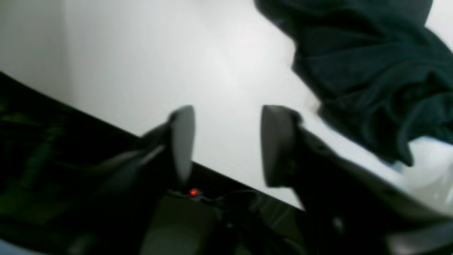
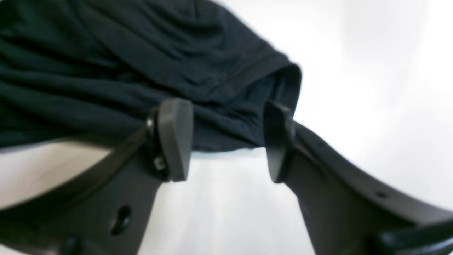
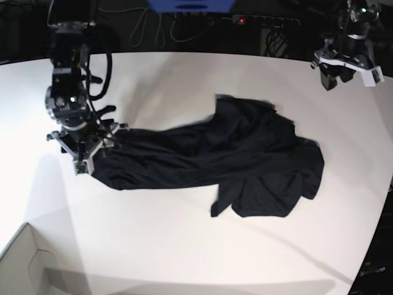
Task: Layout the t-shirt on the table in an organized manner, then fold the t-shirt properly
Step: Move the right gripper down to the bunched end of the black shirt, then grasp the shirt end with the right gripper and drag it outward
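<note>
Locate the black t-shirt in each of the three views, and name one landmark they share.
Left wrist: the t-shirt fills the upper right, beyond the open left gripper.
Right wrist: it covers the upper left, its hemmed edge just behind the open right gripper.
Base: it sprawls across the middle, rumpled.
Shared landmark: the white table under it.

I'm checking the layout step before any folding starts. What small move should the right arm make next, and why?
Probably close the right gripper on the hem and pull outward. Its jaws stand open with the t-shirt edge just beyond them, and the cloth lies bunched and wrinkled on the table, not spread. The left gripper is open, off the cloth.
</note>
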Robot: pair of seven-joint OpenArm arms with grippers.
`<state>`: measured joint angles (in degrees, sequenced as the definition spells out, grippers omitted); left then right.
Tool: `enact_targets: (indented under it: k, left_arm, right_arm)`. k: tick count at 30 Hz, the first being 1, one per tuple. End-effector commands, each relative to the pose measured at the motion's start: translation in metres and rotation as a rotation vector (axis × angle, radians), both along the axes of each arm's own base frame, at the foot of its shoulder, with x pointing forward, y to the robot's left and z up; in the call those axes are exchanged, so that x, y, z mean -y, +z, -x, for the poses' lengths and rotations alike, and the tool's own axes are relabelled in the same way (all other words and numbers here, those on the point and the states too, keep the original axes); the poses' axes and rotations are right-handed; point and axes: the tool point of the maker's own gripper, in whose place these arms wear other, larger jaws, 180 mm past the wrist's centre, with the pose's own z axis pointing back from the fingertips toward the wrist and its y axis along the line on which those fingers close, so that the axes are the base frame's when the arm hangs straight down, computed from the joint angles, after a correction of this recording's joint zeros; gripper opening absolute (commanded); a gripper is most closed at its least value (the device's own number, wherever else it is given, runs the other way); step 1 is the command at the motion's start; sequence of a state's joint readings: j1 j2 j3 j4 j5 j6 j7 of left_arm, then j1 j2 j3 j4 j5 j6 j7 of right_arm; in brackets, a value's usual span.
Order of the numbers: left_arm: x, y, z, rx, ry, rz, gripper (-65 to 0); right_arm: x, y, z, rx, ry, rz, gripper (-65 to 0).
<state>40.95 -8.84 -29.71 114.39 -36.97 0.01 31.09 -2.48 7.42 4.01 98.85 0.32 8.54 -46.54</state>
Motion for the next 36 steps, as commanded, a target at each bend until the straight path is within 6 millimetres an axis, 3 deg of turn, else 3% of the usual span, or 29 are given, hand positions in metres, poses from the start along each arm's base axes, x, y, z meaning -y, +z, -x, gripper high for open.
enact_targets:
  k: [1, 15, 23, 32, 36]
  left_arm:
    - [-0.002, 0.011, -0.008, 0.046, 0.002, -0.002, -30.6]
    - [-0.001, 0.018, -0.021, 0.085, 0.003, 0.005, -30.6]
    - [-0.023, 0.025, -0.016, 0.096, 0.059, -0.025, -30.6]
    - [-0.024, 0.024, -0.014, 0.091, 0.064, -0.027, -30.7]
    - [-0.024, 0.024, -0.013, 0.089, 0.064, -0.027, -30.7]
  right_arm:
    - [0.004, 0.012, -0.015, 0.050, -0.008, 0.003, -31.0]
    - [0.010, -0.026, -0.033, -0.034, -0.032, -0.027, -29.4]
    - [0.001, -0.017, -0.044, 0.006, -0.026, -0.047, -29.6]
    - [-0.007, -0.015, -0.049, 0.015, -0.025, -0.069, -29.8]
    - [-0.007, -0.013, -0.051, 0.018, -0.025, -0.069, -37.9]
